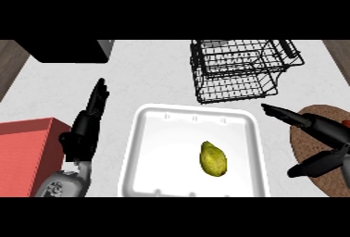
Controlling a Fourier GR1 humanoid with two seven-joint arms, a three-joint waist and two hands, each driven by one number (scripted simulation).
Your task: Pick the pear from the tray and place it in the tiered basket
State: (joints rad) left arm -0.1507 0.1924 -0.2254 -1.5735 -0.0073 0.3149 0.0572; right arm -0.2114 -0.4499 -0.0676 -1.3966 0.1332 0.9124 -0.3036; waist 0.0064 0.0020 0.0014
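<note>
Right hand (327,132) hovers beside the tray (164,152), fingers apart and holding nothing.
The pear (212,159), yellow-green with its narrow end toward the far edge, lies in the tray near the tabletop's front edge; I think the hand should pass over the rim and close round the thick middle.
</note>
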